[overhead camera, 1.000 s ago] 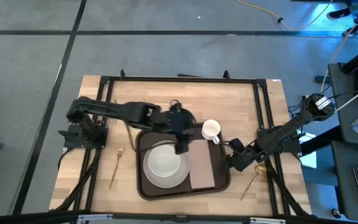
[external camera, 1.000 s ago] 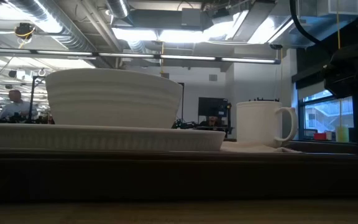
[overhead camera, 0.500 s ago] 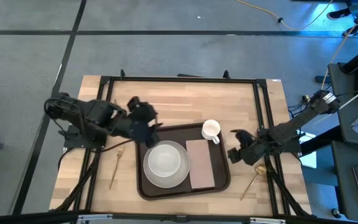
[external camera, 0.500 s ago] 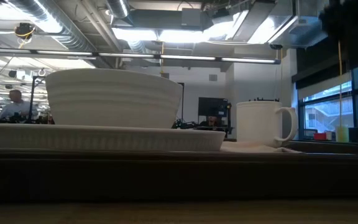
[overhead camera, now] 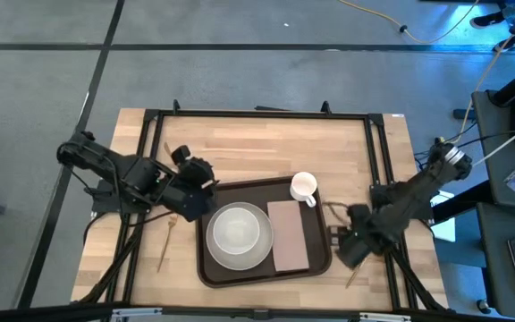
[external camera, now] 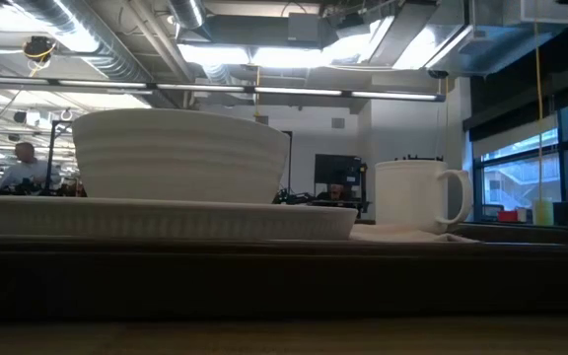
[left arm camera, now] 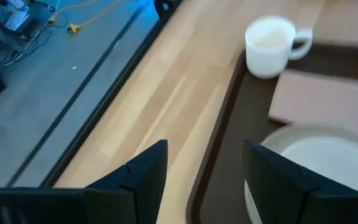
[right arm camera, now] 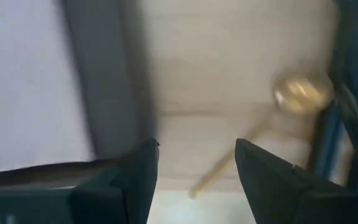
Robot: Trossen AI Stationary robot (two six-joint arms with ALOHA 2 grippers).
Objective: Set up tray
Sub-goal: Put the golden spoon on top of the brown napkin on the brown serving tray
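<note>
Tray [overhead camera: 320, 261] sitting at the table's [overhead camera: 266, 143] front-centre, already loaded: plate [overhead camera: 215, 259] on its left half with a bowl [overhead camera: 237, 229] on top, napkin [overhead camera: 290, 234] laid flat on its right half, mug [overhead camera: 303, 186] in its far right corner. Same line-up from table height: bowl [external camera: 180, 155] stacked on plate [external camera: 166, 219], mug [external camera: 412, 195] to the right, tray rim [external camera: 284, 276] dark across the front. Cutlery not yet aboard, by the look of it: fork [overhead camera: 164, 240] lying on the wood just off the tray's left edge, gold spoon [overhead camera: 358, 266] on the wood off the right edge, near the table's right side. Left gripper [overhead camera: 195, 186] poised beside the tray's far left corner, fingers [left arm camera: 143, 177] parted wide with nothing between them, tray edge [left arm camera: 219, 134] and mug [left arm camera: 269, 45] ahead. Right gripper [overhead camera: 347, 246] raised at the tray's right edge, well above the spoon [right arm camera: 266, 127], fingers [right arm camera: 140, 174] spread apart and empty. Judging from this: crockery and napkin done, fork and spoon left to place, right arm seemingly lined up for the spoon.
</note>
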